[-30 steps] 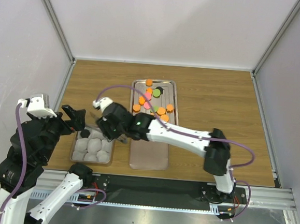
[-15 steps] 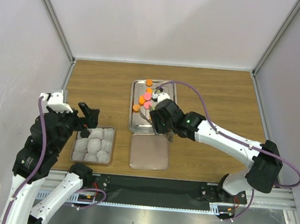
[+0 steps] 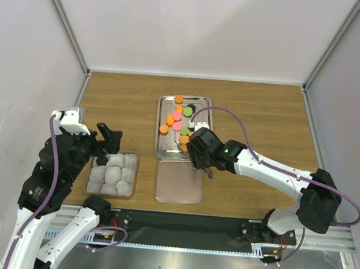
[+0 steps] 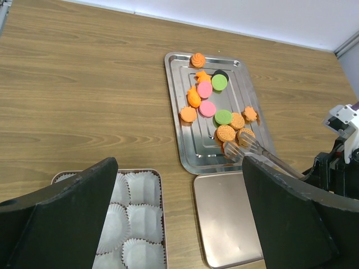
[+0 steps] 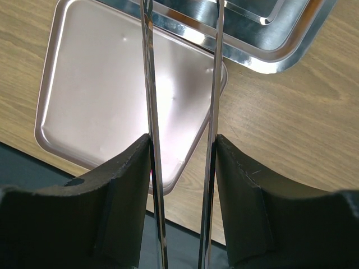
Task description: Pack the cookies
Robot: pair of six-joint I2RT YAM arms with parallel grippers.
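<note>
The cookies (image 3: 177, 117) are small orange, pink, green and black discs spread from the far end of the steel tray (image 3: 166, 151) into its near half; they also show in the left wrist view (image 4: 207, 98). My right gripper (image 3: 202, 158) is shut on metal tongs (image 4: 252, 151), its jaws pressing both tong arms (image 5: 148, 84). The tong tips sit at the orange cookies (image 4: 227, 134) near the tray's right side; I cannot tell whether they grip one. My left gripper (image 3: 106, 146) is open and empty above the small box of white cups (image 3: 112, 174).
A flat copper-coloured lid (image 3: 179, 182) lies just in front of the steel tray, under the tongs (image 5: 112, 84). The small box (image 4: 132, 218) stands to its left, near the table's front edge. Grey walls close in the table on three sides.
My right arm swung with the tongs from over the small box rightward to the steel tray, bringing the tong tips to the orange cookies. My left arm sank and shifted slightly.
</note>
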